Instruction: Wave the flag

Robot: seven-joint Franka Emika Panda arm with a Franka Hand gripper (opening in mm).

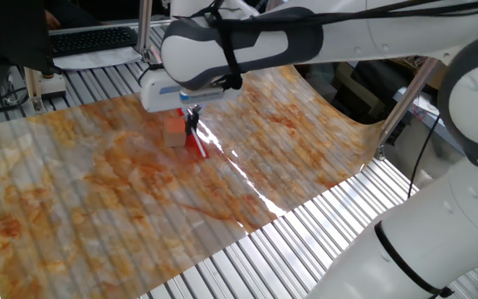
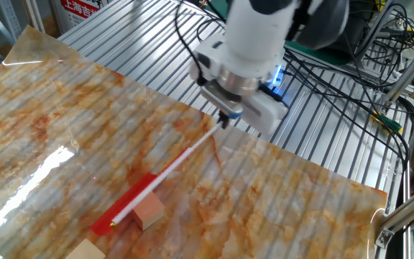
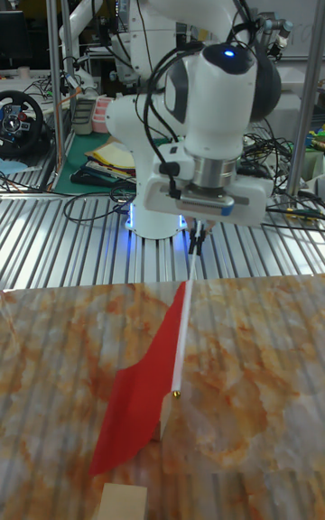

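Note:
The flag is a red cloth (image 3: pixel 140 394) on a thin white stick (image 3: pixel 183 321). My gripper (image 3: pixel 194 236) is shut on the stick's upper end and holds it slanted down over the marbled sheet. In the other fixed view the gripper (image 2: pixel 225 119) grips the stick (image 2: pixel 175 165), and the red cloth (image 2: pixel 128 206) shows as a narrow strip beside a block. In one fixed view the gripper (image 1: pixel 192 116) hangs above the red cloth (image 1: pixel 196 143), which is partly hidden by the arm.
A tan wooden block (image 2: pixel 148 211) lies right beside the flag's cloth, and a second block (image 2: pixel 85 250) sits at the frame's lower edge. The marbled plastic sheet (image 2: pixel 63 129) covers a slatted metal table (image 2: pixel 121 43). Cables and the robot base (image 3: pixel 153 204) stand behind.

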